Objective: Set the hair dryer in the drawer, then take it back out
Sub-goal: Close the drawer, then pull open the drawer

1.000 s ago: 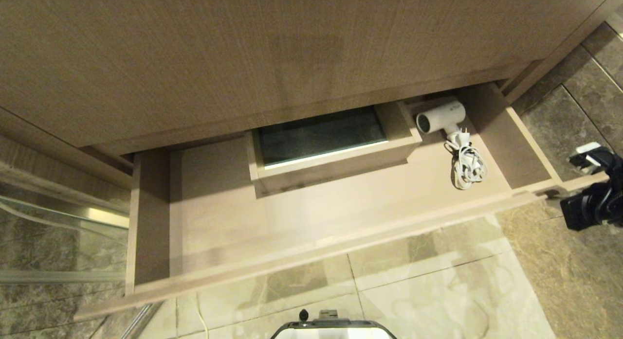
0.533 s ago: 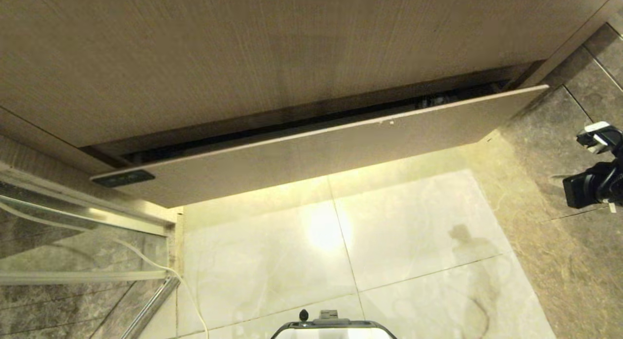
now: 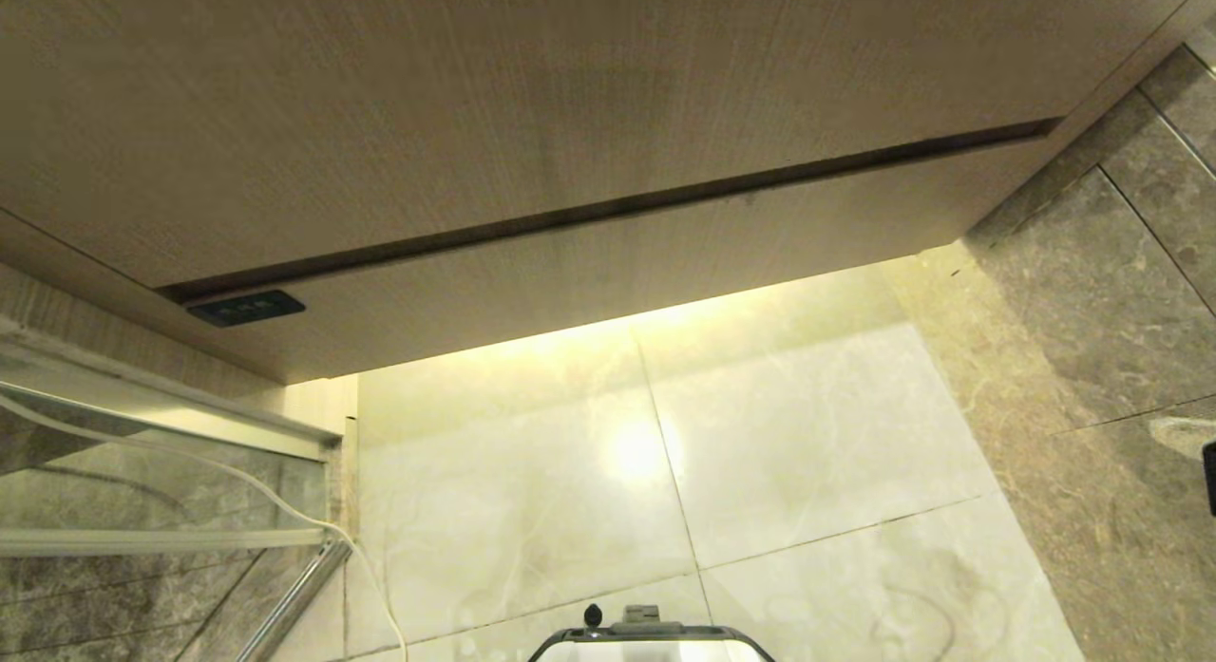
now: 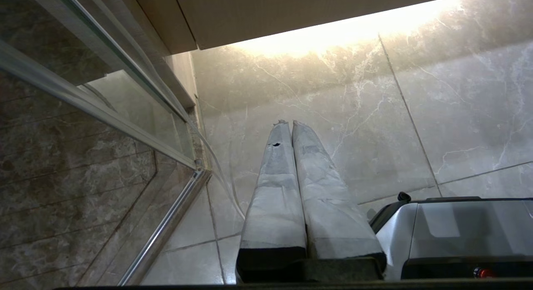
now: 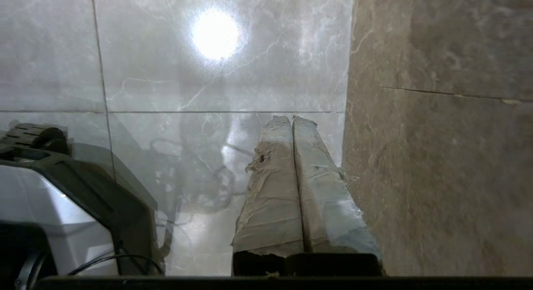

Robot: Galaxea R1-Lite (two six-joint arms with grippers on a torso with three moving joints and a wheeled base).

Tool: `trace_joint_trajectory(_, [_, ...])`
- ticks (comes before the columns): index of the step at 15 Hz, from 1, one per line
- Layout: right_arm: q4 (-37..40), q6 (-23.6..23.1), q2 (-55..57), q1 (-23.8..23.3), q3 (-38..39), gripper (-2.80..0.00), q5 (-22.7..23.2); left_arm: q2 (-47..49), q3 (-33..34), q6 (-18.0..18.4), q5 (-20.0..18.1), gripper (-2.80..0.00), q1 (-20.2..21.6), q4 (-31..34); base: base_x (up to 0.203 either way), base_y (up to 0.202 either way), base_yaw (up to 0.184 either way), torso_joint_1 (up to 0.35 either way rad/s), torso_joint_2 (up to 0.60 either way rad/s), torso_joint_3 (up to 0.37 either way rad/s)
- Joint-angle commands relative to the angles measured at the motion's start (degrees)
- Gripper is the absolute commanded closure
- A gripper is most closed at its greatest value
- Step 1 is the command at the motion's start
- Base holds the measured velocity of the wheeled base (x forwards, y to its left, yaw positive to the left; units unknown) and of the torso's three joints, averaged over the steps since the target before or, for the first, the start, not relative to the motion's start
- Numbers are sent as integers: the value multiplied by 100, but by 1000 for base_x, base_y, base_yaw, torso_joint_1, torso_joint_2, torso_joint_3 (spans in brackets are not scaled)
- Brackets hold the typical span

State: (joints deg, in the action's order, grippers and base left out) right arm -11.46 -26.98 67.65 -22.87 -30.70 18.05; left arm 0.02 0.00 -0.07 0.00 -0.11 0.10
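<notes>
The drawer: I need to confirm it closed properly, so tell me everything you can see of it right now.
The drawer shows only its flat, handleless light-wood front, pushed in shut beneath the taller wood panel, a thin dark seam between them. A small black rectangular label sits at its left corner. Warm light glows on the floor tiles below. Its inside is hidden, and nothing touches it.

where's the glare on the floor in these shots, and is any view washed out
Head view: a bright spot on the pale floor tile, plus a warm glow under the drawer. Right wrist view: a harder white hotspot. Left wrist view: the strip beneath the cabinet is blown out.
</notes>
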Motion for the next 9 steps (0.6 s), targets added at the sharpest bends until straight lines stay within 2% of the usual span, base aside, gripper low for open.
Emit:
trace_joint_trajectory(1, [185,85,-1646,12,477,0,-16,-2,0,-1,0,0,2,-1,0,0,0,0,0,0])
trace_joint_trajectory(4, [845,450,-3084,146,860,0,-327,-2,0,-1,0,0,2,-1,0,0,0,0,0,0])
trace_joint_trajectory(7, [1928,1226,-4077,787,970,0,-814,-2,8,-1,0,0,2,-1,0,0,0,0,0,0])
trace_joint_trajectory(9, [2003,1421,-4808,1092,1138,0,-888,-2,0,-1,0,0,2,-1,0,0,0,0,0,0])
